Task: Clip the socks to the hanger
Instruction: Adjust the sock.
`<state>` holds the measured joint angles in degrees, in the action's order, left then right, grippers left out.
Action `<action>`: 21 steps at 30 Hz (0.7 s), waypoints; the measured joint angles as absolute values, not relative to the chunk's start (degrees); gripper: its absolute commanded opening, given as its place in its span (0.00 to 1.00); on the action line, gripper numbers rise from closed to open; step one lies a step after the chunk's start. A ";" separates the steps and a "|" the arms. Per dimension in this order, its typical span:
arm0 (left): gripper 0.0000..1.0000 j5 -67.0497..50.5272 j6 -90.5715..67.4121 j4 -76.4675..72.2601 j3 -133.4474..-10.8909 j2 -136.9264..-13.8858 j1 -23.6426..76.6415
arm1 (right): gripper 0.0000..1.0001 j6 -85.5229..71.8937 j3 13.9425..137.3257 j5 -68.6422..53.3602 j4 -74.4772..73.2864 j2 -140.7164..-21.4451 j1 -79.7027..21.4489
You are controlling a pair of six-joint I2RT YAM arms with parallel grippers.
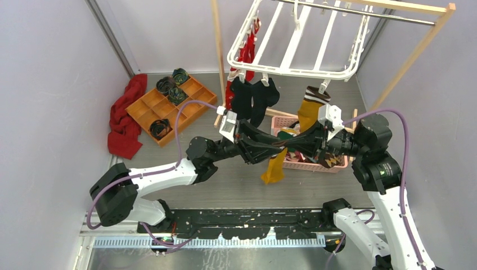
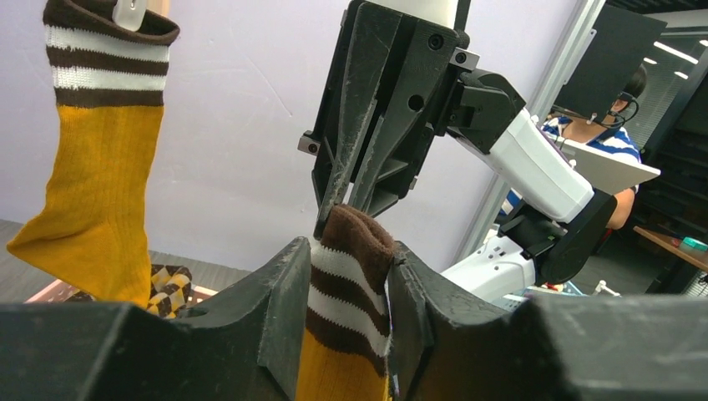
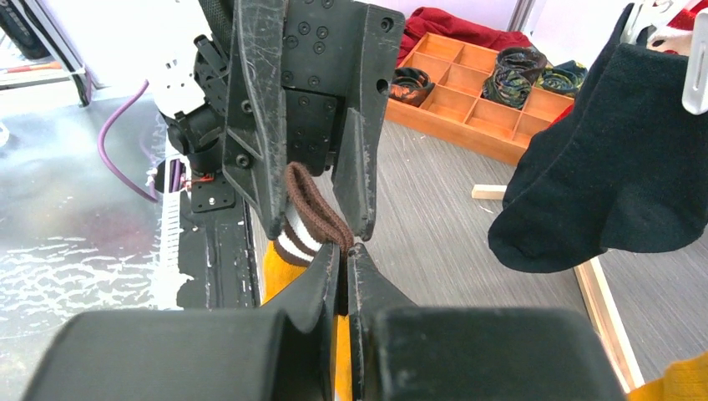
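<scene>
The mustard sock (image 2: 346,334) is soft, light and limp. Its foot hangs below both arms. The left gripper (image 2: 349,248) is closing on the striped cuff (image 3: 313,209). The right gripper (image 3: 342,249), facing it, is pinched together on the cuff's rim, which is the thickest part and so the best place to hold.

Clipped socks (image 1: 253,98) hang from the near edge of the hanger (image 1: 292,71), with a basket (image 1: 306,165) on the bench (image 1: 242,188) below it. Left of the hanger lies a divided tray (image 1: 147,107), and further left a cloth (image 1: 126,121). Below the hanger, before the basket, a loose sock (image 1: 275,166) hangs from the jaws of the right gripper (image 3: 342,267).
</scene>
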<state>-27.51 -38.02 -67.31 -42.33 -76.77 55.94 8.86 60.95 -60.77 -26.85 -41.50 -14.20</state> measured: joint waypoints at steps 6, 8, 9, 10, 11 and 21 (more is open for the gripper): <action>0.01 -26.09 -37.43 -69.43 -42.28 -77.93 56.25 | 0.01 7.55 60.84 -60.73 -25.93 -41.47 -14.20; 0.00 -25.87 -37.21 -70.06 -42.26 -78.02 56.25 | 0.01 7.35 60.84 -60.62 -25.71 -41.47 -14.20; 0.00 -25.65 -37.04 -70.26 -42.19 -78.02 56.25 | 0.01 7.33 60.84 -60.53 -25.71 -41.45 -14.20; 0.00 -25.52 -37.01 -70.39 -42.11 -78.02 56.25 | 0.01 7.33 60.84 -60.47 -25.71 -41.32 -14.20; 0.00 -25.41 -36.97 -70.50 -41.91 -78.00 56.25 | 0.02 7.33 60.84 -60.27 -25.71 -41.21 -14.20; 0.00 -25.76 -32.21 -63.09 -39.92 -72.90 55.31 | 0.63 6.79 61.04 -56.82 -26.79 -39.48 -11.73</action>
